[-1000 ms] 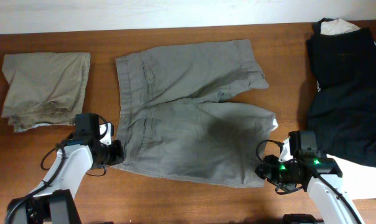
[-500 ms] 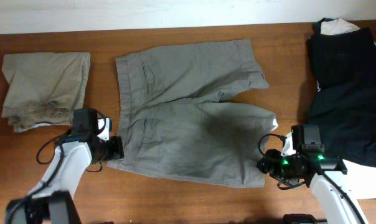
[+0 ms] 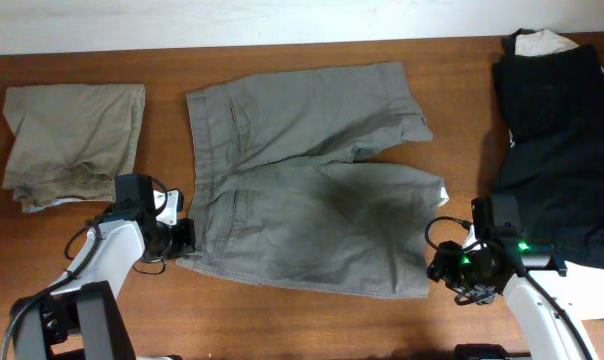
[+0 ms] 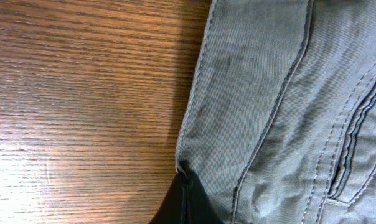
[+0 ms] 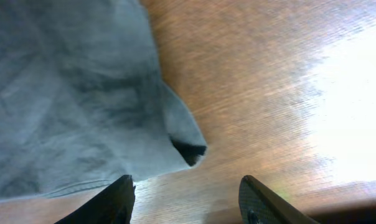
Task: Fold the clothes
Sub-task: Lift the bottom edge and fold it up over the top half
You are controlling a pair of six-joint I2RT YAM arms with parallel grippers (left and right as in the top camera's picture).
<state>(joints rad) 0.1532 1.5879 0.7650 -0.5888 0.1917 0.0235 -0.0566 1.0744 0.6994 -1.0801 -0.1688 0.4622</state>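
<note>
Shorts (image 3: 302, 210) of wrinkled grey twill lie on the wooden worktop (image 3: 462, 90) between folded khaki shorts (image 3: 74, 145) and black garments (image 3: 562, 150), left pincer (image 4: 187, 200) clenched on the waistband corner, right pincer (image 5: 187, 186) released near the hem.

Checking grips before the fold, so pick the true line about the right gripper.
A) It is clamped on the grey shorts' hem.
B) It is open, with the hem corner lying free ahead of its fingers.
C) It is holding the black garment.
B: in the right wrist view the right gripper has its fingers wide apart, and the hem corner of the grey shorts lies ungripped on the table ahead of them.
</note>
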